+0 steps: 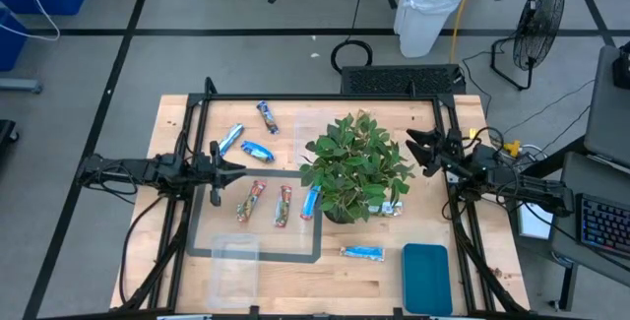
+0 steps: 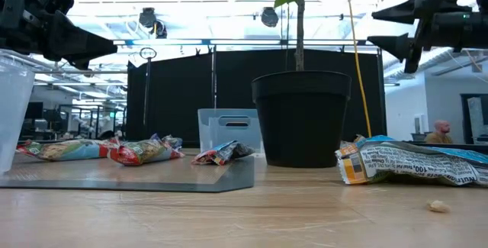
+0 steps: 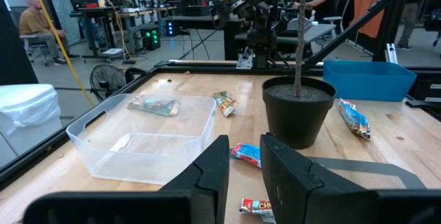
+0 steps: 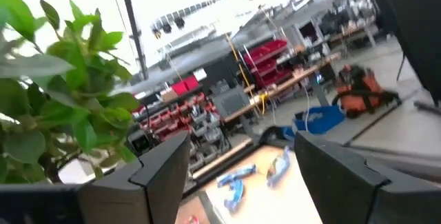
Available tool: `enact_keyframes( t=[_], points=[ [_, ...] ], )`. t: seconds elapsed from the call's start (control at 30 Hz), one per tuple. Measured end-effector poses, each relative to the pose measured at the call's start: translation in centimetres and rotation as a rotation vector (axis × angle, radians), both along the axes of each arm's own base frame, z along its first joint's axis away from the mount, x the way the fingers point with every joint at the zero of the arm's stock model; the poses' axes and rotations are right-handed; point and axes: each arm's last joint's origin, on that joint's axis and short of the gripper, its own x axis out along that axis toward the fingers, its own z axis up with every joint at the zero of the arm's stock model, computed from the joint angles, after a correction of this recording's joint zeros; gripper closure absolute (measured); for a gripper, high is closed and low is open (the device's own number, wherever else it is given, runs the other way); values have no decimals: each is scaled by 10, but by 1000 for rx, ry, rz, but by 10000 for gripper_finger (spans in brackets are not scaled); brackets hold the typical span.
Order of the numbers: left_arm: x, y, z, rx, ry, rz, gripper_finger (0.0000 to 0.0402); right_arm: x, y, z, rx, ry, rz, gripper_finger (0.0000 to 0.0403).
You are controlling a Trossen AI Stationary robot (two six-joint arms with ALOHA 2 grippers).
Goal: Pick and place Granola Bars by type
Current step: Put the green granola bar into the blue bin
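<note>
Left wrist view — bar in tub

A light wooden table carries a potted plant, a grey mat, a teal tray, a clear tub and scattered Granola Bars.

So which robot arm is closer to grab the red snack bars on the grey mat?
The left gripper is better placed: it hangs at the mat's edge near the red bars, while the potted plant blocks the right gripper.

Mat: left of plant, carrying three bars.
Tray: right of mat.
Tub: on mat's front edge.
</note>
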Motion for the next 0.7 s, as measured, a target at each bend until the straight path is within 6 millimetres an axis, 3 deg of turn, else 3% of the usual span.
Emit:
enact_keyframes(
  t=[0.3,0.7],
  points=[
    [0,0,0,0,0,0,314,-2,-4,-2,-3,39,-182,151],
    [0,0,0,0,0,0,314,0,-5,-13,-17,173,-184,151]
  ],
)
